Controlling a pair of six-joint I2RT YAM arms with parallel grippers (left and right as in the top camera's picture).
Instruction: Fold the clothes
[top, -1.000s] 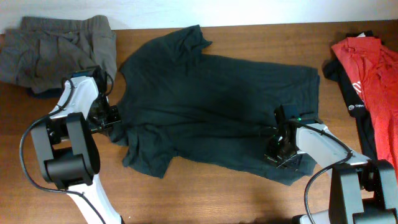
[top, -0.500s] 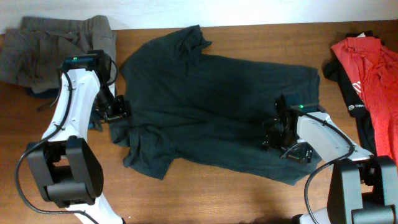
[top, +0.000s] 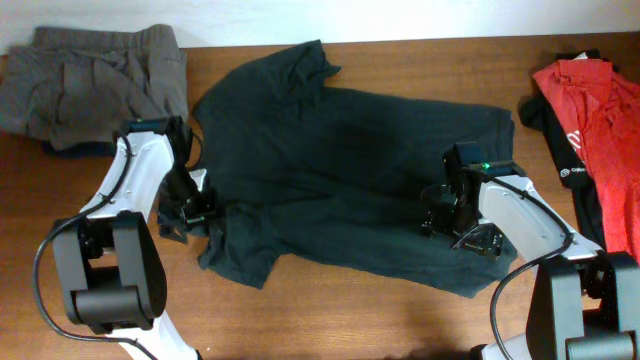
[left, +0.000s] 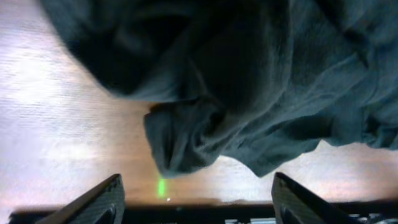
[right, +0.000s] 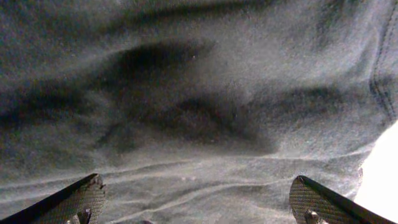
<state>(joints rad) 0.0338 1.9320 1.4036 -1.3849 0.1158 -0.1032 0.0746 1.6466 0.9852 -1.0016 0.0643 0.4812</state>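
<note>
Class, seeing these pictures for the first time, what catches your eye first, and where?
A large black T-shirt lies spread across the middle of the table, the left gripper open by its sleeve, the right gripper open over its hem end. A red T-shirt lies at the right edge, a grey garment top left.

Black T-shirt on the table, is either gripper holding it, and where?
Nothing is held. Left gripper hangs open over a bunched sleeve of the black T-shirt, right gripper open over its body.
</note>
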